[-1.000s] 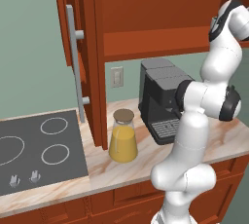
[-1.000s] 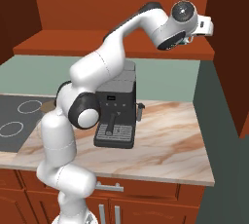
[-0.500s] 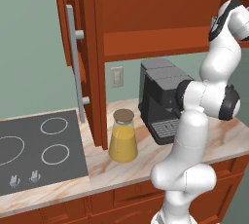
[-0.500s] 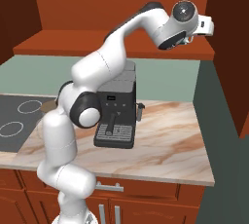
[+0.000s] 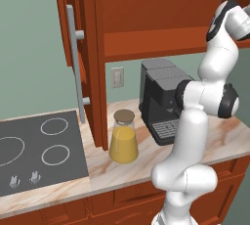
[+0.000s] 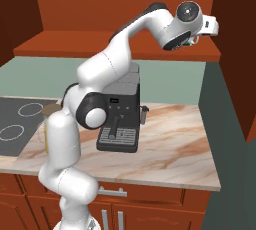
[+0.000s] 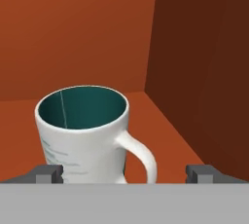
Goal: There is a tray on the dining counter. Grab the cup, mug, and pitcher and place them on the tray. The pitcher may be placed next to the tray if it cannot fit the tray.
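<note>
A white mug (image 7: 82, 135) with a dark teal inside stands on the red-brown cabinet shelf (image 7: 160, 121), its loop handle turned to the right in the hand view. My gripper (image 7: 124, 174) is open, with one fingertip on each side of the mug and apart from it. In the right base view the arm reaches up into the upper cabinet, hand (image 6: 207, 25) at the shelf. The pitcher (image 5: 123, 138), clear glass with orange-yellow liquid and a brown lid, stands on the stovetop counter below. The tray, the cup and the dining counter are out of view.
A dark coffee machine (image 5: 161, 99) stands on the marbled counter right of the pitcher. The open cabinet door (image 5: 80, 57) hangs just left of the pitcher. A black stovetop (image 5: 34, 146) lies further left. The cabinet's side wall (image 7: 204, 62) is close on the mug's handle side.
</note>
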Motion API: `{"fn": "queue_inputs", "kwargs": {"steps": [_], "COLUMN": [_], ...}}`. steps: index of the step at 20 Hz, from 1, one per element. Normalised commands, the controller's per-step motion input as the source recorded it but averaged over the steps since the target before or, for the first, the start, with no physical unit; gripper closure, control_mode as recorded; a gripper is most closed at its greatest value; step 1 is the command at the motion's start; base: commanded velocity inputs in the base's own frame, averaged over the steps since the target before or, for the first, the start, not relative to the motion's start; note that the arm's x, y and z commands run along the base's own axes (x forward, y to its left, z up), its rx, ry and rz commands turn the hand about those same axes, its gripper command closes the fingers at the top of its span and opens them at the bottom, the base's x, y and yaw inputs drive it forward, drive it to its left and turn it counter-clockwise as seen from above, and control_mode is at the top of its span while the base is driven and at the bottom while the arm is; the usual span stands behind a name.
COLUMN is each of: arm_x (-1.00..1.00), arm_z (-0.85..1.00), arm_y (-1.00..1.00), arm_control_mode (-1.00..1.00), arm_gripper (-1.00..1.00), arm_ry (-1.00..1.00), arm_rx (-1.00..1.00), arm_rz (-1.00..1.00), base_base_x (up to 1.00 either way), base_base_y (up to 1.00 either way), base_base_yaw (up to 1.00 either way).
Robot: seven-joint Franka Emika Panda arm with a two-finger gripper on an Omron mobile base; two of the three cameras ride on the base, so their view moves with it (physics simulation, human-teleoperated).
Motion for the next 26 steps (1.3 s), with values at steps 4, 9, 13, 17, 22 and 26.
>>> {"fn": "queue_inputs", "kwargs": {"steps": [4,9,13,17,22,26], "arm_x": [0.08,0.09,0.07,0.04,0.00,0.00], "arm_z": [0.00,0.00,0.00,0.00,-0.02,-0.04], "arm_y": [0.00,0.00,0.00,0.00,0.00,0.03], "arm_control_mode": [-1.00,-1.00,-1.00,-1.00,-1.00,-1.00], "arm_gripper": [-1.00,-1.00,-1.00,-1.00,-1.00,-1.00], "arm_ry": [0.01,0.01,0.01,0.01,0.01,0.00], "arm_rx": [0.00,0.00,0.00,0.00,0.00,0.00], "arm_rz": [0.00,0.00,0.00,0.00,0.00,0.02], "base_base_x": [0.00,0.00,0.00,0.00,0.00,0.00], "base_base_y": [0.00,0.00,0.00,0.00,0.00,0.00], "base_base_yaw": [0.00,0.00,0.00,0.00,0.00,0.00]}}
